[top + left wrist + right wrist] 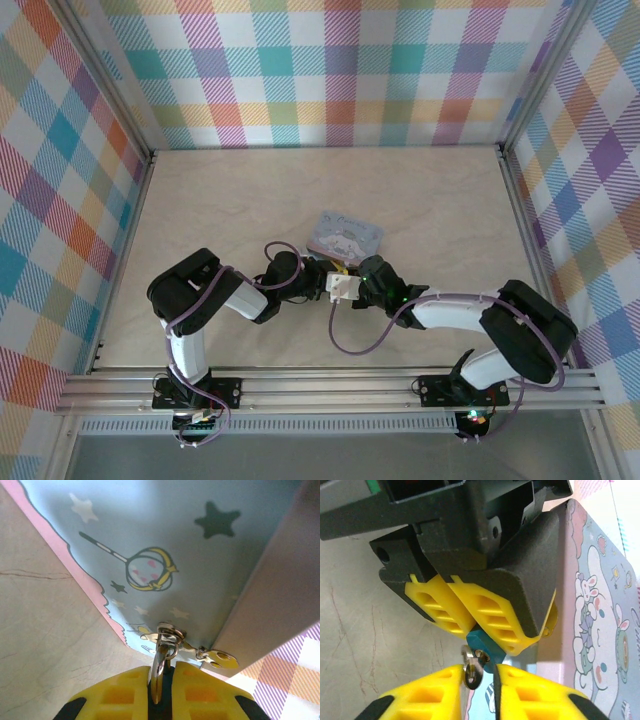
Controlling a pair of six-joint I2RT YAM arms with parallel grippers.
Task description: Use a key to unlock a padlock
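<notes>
At the middle of the table (250, 200), beside a cartoon-printed tin (600, 630), the left gripper (161, 675) is pressed together on the small blue padlock (481, 646). The right gripper (480, 680) brings a silvery key (469, 674) up to the padlock from the right. Its fingers are close, but I cannot tell whether they squeeze the key.

The padlock looks light, hard and slippery, so it is best held by its flat body sides, leaving the keyhole free. Its thin shackle (160, 655) seems hooked to the tin's clasp. The yellow fingers hide most of the body but not the keyhole. The view from above shows little of either.
</notes>
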